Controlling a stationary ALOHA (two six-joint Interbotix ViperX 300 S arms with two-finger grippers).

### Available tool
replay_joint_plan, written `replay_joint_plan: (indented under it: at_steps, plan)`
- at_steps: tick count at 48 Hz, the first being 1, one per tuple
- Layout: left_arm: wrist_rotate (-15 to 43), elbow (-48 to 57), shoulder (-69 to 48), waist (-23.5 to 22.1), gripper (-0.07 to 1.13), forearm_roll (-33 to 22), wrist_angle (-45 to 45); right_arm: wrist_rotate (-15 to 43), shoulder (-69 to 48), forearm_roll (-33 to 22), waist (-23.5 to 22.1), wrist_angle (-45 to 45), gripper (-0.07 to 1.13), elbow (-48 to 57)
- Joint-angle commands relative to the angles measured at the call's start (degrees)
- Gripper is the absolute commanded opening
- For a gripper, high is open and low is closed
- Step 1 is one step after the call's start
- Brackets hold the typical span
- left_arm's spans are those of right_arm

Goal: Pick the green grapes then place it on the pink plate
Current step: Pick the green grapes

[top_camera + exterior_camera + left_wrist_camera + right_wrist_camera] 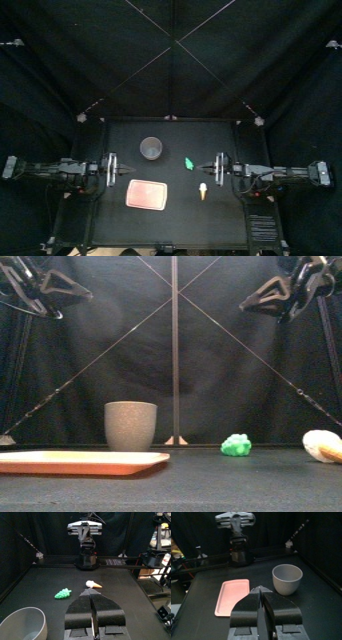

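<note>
Spread touching jaws of empty right gripper [260, 588]; lower squarely over green grapes [190, 162], right of grey cup [151, 149]; left gripper [94, 596] likewise closed, empty.

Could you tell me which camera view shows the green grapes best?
The left wrist view: the green grapes lie unobstructed, their bumpy bunch shape clear. The front view shows a small green lump, the top view only a speck; the right wrist view misses them.

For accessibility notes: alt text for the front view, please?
Green grapes sit on the black table, right of the pink plate and apart from it; a grey cup stands behind the plate, and a pale toy lies at the right edge. The left gripper and right gripper hang high above, holding nothing.
</note>
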Motion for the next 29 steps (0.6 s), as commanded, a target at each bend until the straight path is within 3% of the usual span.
replay_joint_plan:
  at_steps: [1, 11, 22, 29]
  plan:
    - [0.09, -1.67, -0.09, 1.41, 0.07, 0.44, 2.2, -0.09, 2.99, 3.78, -3.08, 0.79, 0.71, -3.08]
    - [0.09, -1.41, -0.26, 2.64, 0.12, 0.35, 4.04, -0.09, 8.44, 8.7, -7.91, 4.66, 0.99, -5.45]
    - [0.18, -1.32, -0.18, 3.08, 0.13, 0.53, 3.96, 0.0, 19.51, 15.38, -15.03, 6.77, 0.99, -5.8]
    - [0.18, -1.14, -0.18, 3.34, 0.13, 0.53, 3.96, 0.0, 28.56, 20.3, -16.44, 7.21, 0.99, -7.73]
